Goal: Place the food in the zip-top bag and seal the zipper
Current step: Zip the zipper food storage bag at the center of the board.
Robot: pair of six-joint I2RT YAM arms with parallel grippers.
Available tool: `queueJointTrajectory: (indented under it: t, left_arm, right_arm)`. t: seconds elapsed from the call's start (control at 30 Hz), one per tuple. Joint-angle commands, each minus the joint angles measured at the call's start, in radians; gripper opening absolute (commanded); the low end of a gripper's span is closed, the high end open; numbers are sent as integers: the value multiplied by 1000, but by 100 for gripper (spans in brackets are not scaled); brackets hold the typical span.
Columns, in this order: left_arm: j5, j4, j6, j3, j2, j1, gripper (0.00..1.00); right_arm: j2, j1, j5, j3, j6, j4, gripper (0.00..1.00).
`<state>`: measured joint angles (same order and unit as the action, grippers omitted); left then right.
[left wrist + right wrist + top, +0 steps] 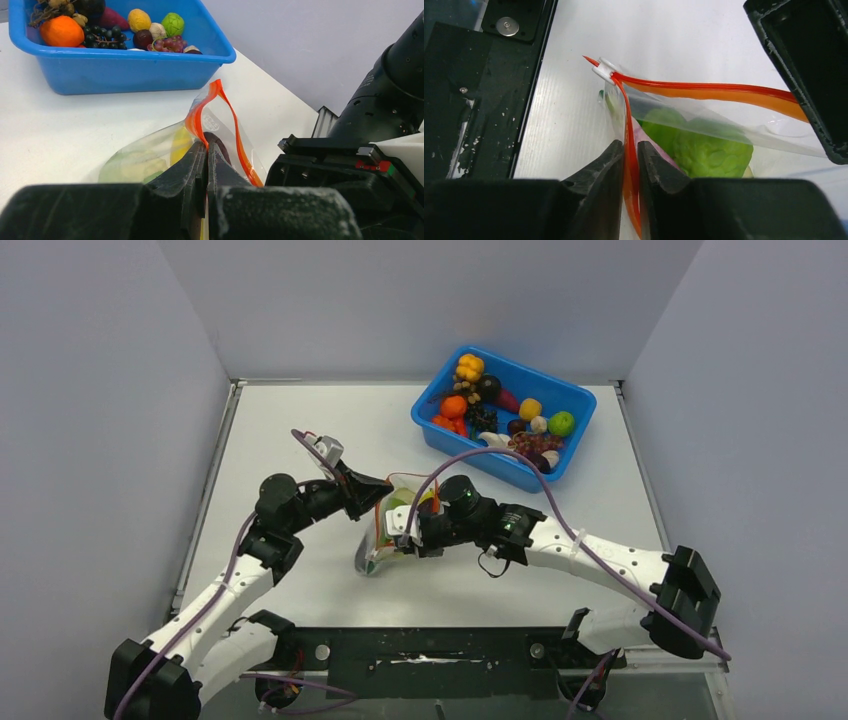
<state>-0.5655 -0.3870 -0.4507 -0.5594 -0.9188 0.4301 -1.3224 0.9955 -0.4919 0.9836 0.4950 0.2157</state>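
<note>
The zip-top bag [378, 552] lies at mid-table [300, 420] between both arms, well apart from the blue bin [125, 70]. The left gripper [206, 147] is clenched on one lip of the zipper [704, 90], and the right gripper [629, 150] pinches the opposite lip. The two lips diverge, so the mouth gapes. A bumpy green fruit [704, 147] sits inside, beside a yellow piece and a dark one, possibly the eggplant, though it is mostly hidden. Judgement: loading appears done and sealing is in hand. The next move calls for drawing the lips together and running the white slider [605, 70] along them.
</note>
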Motion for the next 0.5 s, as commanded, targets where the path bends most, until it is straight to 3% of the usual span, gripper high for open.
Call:
queueJointTrajectory:
  t: [0.0, 0.07, 0.23, 0.47]
  left_arm:
    - [-3, -79, -8, -45, 18, -5, 0]
    - [21, -28, 20, -64, 34, -6, 7]
    - [91, 92, 119, -94, 100, -8, 33]
    - [61, 191, 182, -103, 249, -8, 43]
  right_arm:
    - [37, 8, 8, 39, -25, -116, 7]
    - [54, 9, 23, 27, -75, -155, 0]
    - [91, 0, 103, -9, -202, -235, 0]
    - [128, -84, 209, -19, -364, -281, 0]
